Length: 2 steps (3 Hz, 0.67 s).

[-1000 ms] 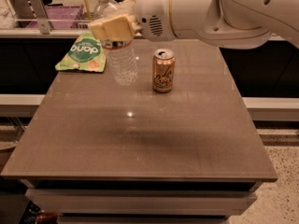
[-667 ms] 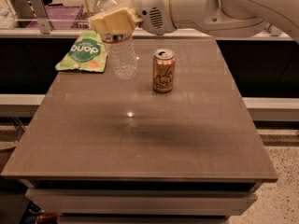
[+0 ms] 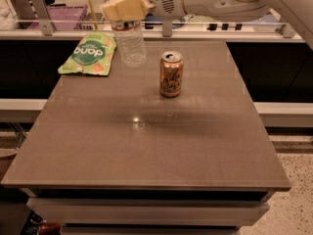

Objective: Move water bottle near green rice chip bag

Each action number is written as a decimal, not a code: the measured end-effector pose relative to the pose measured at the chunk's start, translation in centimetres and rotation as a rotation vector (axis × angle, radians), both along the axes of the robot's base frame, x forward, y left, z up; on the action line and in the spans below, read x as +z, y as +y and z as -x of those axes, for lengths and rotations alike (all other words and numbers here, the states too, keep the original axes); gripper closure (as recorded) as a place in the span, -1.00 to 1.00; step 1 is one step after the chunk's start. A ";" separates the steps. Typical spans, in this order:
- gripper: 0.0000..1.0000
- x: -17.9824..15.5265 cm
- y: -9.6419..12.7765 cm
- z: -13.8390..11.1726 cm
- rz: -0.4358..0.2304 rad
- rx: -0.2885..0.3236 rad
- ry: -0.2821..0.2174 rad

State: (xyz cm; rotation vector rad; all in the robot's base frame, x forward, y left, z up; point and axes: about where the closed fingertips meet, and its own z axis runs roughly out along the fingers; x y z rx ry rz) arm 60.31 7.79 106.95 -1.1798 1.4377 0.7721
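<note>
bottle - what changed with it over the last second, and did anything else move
The gripper, clamped on the top of the bottle, has carried it up the picture, toward the far edge of the table, beside the green bag; whether its base is off the table is unclear. Nothing was let go. The can and green bag stayed put.

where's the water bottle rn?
Camera view, far left of table: water bottle upright between green rice chip bag and orange can, gripper at its top.
</note>
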 end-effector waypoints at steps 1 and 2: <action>1.00 -0.3 0.4 -2.3 -0.020 0.016 -0.009; 1.00 -0.7 1.2 -4.6 -0.039 0.018 -0.017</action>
